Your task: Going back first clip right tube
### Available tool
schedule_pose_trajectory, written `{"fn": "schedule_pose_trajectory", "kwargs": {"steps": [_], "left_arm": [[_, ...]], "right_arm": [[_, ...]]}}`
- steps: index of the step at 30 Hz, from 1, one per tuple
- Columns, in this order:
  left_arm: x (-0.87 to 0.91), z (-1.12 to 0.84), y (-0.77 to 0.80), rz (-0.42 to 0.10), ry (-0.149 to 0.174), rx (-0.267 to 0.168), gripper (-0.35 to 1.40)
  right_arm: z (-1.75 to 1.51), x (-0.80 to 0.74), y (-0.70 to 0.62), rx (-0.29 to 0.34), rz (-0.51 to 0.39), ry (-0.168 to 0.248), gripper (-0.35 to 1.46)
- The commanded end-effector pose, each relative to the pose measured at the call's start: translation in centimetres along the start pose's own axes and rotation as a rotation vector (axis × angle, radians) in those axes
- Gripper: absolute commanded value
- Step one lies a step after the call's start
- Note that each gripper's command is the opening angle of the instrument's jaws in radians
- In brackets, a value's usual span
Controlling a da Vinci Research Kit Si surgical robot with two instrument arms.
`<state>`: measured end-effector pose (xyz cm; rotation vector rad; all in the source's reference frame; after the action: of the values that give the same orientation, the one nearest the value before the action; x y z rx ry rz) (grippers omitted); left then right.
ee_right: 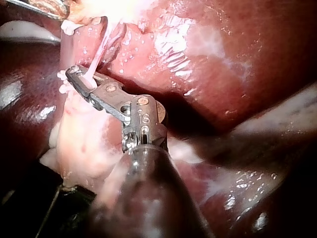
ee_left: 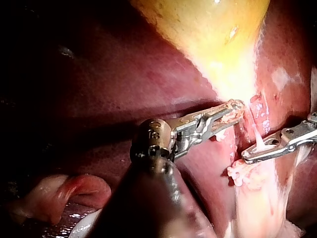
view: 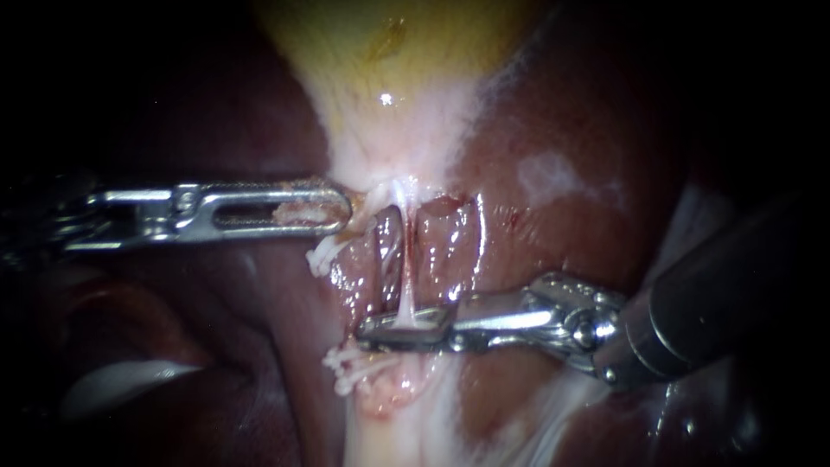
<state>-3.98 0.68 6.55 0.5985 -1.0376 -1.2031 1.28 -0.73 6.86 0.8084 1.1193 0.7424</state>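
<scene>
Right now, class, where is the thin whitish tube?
Endoscope view, centre: the thin whitish tube runs from the yellow gallbladder between dark-red liver folds to the right instrument's tip.

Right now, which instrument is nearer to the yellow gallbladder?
Left. My left instrument has its jaws shut on the pale tissue just below the gallbladder. My right instrument is farther down, at the lower end of the thin white tube.
</scene>
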Motion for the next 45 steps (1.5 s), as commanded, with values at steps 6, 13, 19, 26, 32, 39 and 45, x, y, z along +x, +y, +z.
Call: {"fn": "schedule_pose_trajectory", "kwargs": {"steps": [6, 13, 19, 26, 32, 39, 45], "left_arm": [[0.0, -0.01, 0.0, 0.0, 0.0, -0.001, -0.35], [0.0, -0.01, 0.0, 0.0, 0.0, -0.001, -0.35], [0.0, -0.01, 0.0, 0.0, 0.0, -0.001, -0.35], [0.02, 0.0, 0.0, 0.001, 0.0, -0.001, -0.35], [0.02, 0.0, 0.0, 0.001, 0.0, -0.001, -0.35], [0.03, 0.0, 0.01, 0.001, -0.001, -0.001, -0.35], [0.03, 0.01, 0.01, 0.002, -0.001, -0.001, -0.35]], "right_arm": [[-0.01, 0.0, -0.03, -0.005, -0.001, 0.001, -0.35], [0.04, 0.08, -0.07, -0.01, -0.291, -0.008, 0.49], [0.02, 0.09, -0.05, -0.031, -0.32, -0.005, 0.5], [-0.11, 0.05, -0.02, -0.025, -0.392, -0.011, 0.5], [-0.4, 0.02, -0.02, -0.011, -0.516, -0.022, 0.5], [-0.81, 0.19, -0.01, 0.003, -0.607, -0.028, 0.5], [-1.07, 0.31, -0.03, 0.008, -0.631, -0.031, 0.5]]}}
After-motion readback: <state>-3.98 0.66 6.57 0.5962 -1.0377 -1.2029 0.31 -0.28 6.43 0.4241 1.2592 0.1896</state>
